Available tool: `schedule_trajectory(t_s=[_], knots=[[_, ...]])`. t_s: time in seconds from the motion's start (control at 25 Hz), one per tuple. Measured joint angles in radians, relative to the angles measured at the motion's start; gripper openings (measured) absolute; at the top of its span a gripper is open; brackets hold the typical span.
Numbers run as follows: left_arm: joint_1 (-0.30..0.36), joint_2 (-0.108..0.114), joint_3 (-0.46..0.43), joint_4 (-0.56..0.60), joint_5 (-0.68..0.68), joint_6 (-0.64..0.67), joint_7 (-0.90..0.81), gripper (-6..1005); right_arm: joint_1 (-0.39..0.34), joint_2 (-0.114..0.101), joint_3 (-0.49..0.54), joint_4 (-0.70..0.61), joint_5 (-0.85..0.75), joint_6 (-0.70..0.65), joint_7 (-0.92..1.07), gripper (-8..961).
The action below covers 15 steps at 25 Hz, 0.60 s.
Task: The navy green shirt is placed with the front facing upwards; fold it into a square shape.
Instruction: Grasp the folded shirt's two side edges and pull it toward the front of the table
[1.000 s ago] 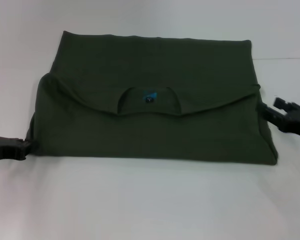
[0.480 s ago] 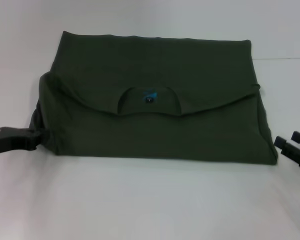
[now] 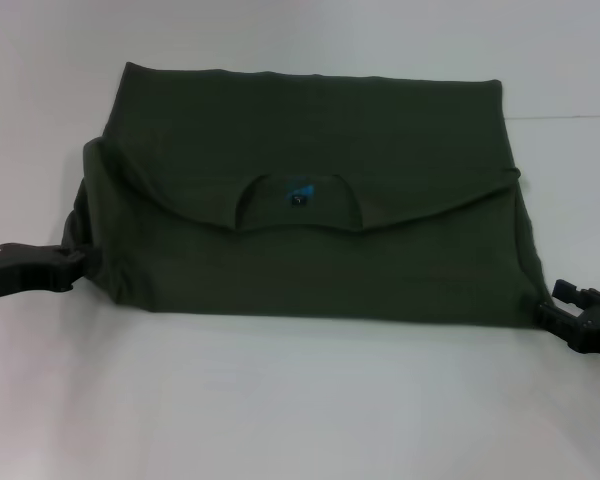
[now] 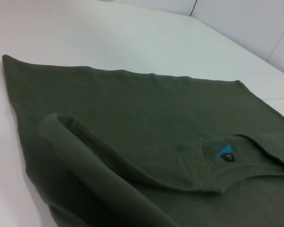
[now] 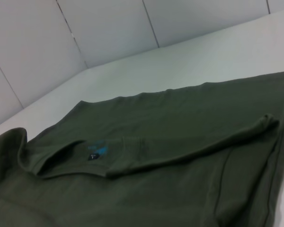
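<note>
Left gripper (image 3: 80,262): matte black, flat elongated blocky body, lower left of frame. Right gripper (image 3: 557,300): black, notched angular fingers, boxy housing, lower right edge.

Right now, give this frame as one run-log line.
navy green shirt: folded across, collar up | left gripper: at near-left corner | right gripper: at near-right corner | table: white

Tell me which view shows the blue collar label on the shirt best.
The left wrist view: the blue label sits close, its bright triangle and dark tab distinct inside the collar of the navy green shirt. The right wrist view shows the label smaller and dimmer. The head view shows it only as a small blue speck.
</note>
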Motion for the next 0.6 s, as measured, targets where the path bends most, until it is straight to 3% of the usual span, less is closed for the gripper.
schedule_trajectory(t_s=[0.6], knots=[[0.001,0.0,0.0,0.001,-0.019,-0.001,0.011,30,0.015,0.0,-0.066,0.013,-0.001,0.024,0.01,644]])
